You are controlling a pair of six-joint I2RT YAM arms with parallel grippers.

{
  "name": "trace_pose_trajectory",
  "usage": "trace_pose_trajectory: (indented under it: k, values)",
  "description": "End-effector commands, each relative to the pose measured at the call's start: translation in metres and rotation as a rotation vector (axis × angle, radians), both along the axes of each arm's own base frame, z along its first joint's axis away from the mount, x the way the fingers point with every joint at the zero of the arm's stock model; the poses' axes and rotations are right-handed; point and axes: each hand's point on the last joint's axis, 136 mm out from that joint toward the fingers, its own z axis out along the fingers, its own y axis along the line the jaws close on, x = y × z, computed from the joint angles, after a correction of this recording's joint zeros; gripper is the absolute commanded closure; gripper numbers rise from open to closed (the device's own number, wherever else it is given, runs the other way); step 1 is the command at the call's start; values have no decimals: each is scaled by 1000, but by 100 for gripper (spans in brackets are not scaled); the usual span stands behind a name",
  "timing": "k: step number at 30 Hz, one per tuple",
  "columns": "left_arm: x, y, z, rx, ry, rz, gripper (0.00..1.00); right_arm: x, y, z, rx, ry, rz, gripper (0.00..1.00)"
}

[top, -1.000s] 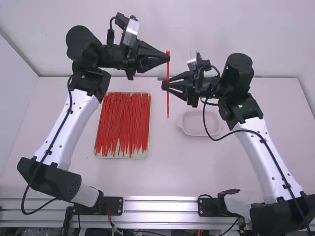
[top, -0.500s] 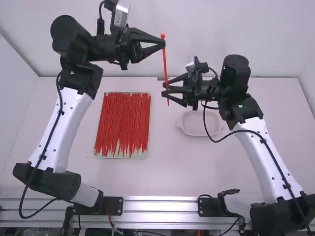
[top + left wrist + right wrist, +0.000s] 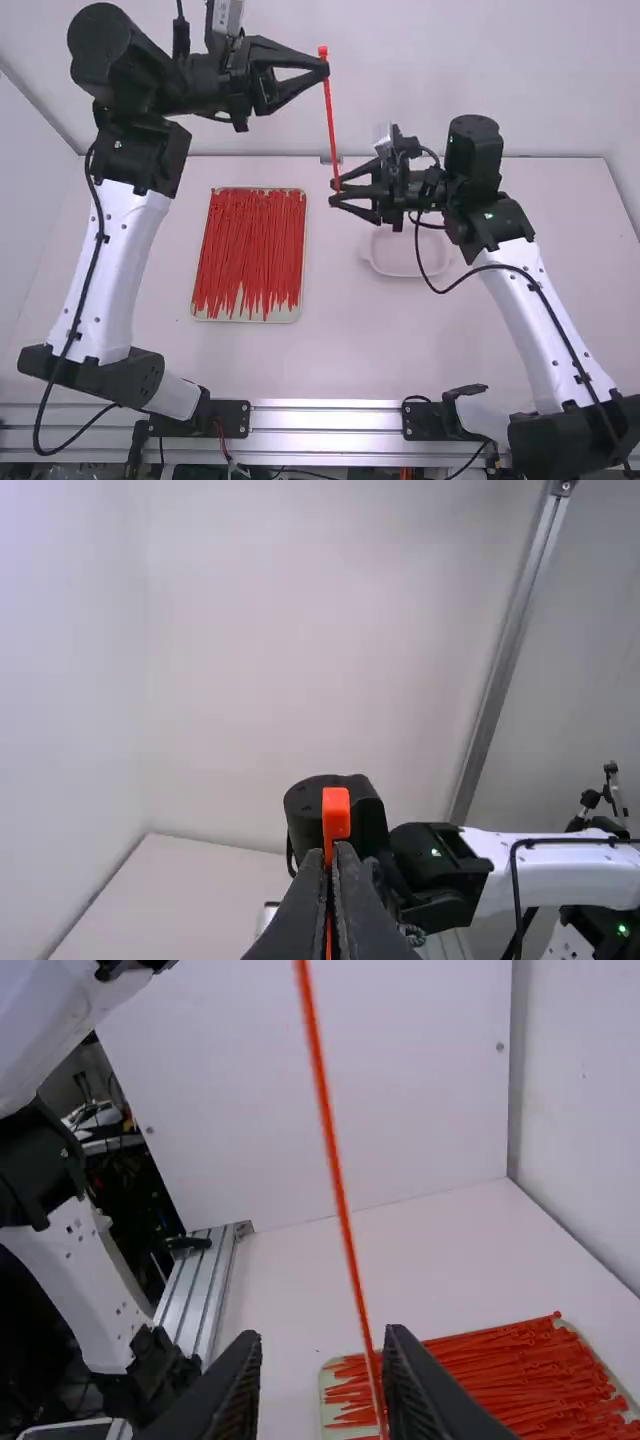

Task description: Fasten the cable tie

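The left gripper (image 3: pixel 324 65) is pinching the tie (image 3: pixel 329 120). The right gripper (image 3: pixel 335 192) is partly open around its loose tail, and it is closing.

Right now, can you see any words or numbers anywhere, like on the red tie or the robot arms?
None: no word, number or sign can be read here.
The red tie, the pile of ties and the white dish are plain.
If there is any print on the robot arms, it is too small to read.
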Motion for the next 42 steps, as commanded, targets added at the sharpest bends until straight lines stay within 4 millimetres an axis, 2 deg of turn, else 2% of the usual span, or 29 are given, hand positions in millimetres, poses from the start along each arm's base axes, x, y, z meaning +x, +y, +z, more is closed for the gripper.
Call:
trace_pose_trajectory:
  k: [1,2,3,11,12,13,14,15,16,20,22,29,32,37,42]
  values:
    - [-11,3,14,-15,-35,9,98,-8,0,13,14,-42,25,83]
    - [-11,3,14,-15,-34,9,98,-8,0,13,13,-39,25,88]
    - [-11,3,14,-16,-30,8,98,-8,0,13,13,-37,24,99]
    - [-10,3,13,-17,-21,8,98,-8,-1,10,6,-7,21,100]
    - [-10,3,13,-15,-27,9,88,-8,-1,10,7,-8,22,100]
    - [-10,3,13,-14,-28,10,82,-8,-1,10,7,-9,22,100]
    - [-9,3,10,-6,-47,17,52,-8,-1,10,7,-11,20,100]
    - [-7,2,8,0,-55,22,36,-7,-1,10,5,-11,14,100]
    - [-4,3,6,2,-53,35,1,-7,-2,10,6,-13,12,100]
    - [13,3,-7,24,-21,110,1,-4,-11,16,9,-18,-26,100]
    - [19,4,-13,36,-7,141,1,6,-20,20,2,1,-107,100]
    - [33,7,-17,31,5,207,1,28,-45,31,-17,-22,-318,100]
    - [41,8,-20,27,19,242,1,52,-65,36,-40,-22,-497,100]
    - [48,9,-23,24,26,264,1,76,-94,41,-77,-27,-696,100]
    - [60,14,-22,10,39,335,1,106,-124,25,-169,19,-935,100]
